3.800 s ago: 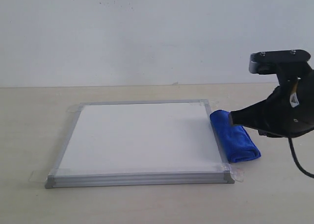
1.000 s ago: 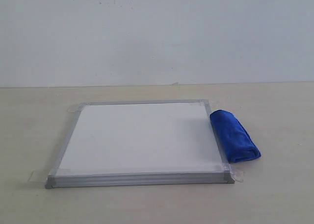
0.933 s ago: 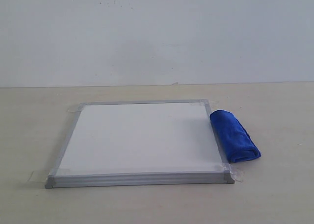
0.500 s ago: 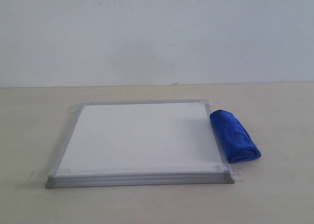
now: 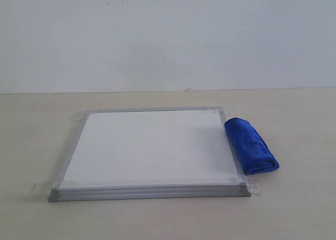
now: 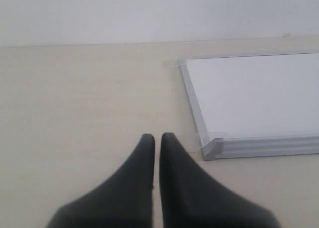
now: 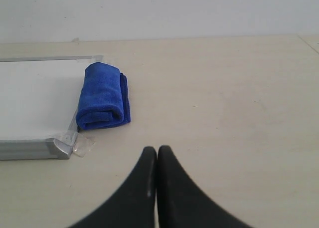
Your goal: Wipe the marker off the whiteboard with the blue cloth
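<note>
The whiteboard (image 5: 149, 148) lies flat on the table with a silver frame and tape tabs at its corners; its white face shows no red marker line in any view. The blue cloth (image 5: 251, 145) lies rolled against the board's right edge. Neither gripper appears in the exterior view. In the left wrist view my left gripper (image 6: 157, 136) is shut and empty, over bare table beside the board's corner (image 6: 212, 149). In the right wrist view my right gripper (image 7: 157, 149) is shut and empty, well back from the blue cloth (image 7: 103, 96) and the whiteboard (image 7: 35, 96).
A pale wooden table (image 5: 294, 208) carries everything, with a plain white wall (image 5: 168, 35) behind it. Clear tape tabs (image 5: 254, 186) stick out from the board's corners onto the table.
The right gripper, beside the cloth at first, has left the exterior view. In the last second nothing has moved.
</note>
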Robot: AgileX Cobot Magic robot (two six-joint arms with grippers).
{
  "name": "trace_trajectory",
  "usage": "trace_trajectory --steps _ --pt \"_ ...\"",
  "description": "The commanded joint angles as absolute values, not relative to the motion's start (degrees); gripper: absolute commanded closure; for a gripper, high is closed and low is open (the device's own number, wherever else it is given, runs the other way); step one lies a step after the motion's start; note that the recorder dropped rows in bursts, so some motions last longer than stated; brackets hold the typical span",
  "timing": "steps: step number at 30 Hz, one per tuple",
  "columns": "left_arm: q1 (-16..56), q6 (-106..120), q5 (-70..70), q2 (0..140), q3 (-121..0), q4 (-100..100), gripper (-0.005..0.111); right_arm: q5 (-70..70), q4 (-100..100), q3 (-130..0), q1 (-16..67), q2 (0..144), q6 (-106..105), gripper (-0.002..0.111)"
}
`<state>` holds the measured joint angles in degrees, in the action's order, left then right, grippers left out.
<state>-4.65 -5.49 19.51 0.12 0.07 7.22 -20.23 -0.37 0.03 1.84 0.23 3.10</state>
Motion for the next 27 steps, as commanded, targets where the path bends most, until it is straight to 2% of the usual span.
trace_trajectory --steps 1,27 --pt "-4.36 -5.44 19.39 0.00 0.00 6.79 0.103 -19.97 -0.51 0.00 1.68 0.00 3.08 0.108" --pt "-4.36 -5.44 19.39 0.00 0.00 6.79 0.103 -18.42 -0.51 0.00 1.68 0.00 3.06 0.108"
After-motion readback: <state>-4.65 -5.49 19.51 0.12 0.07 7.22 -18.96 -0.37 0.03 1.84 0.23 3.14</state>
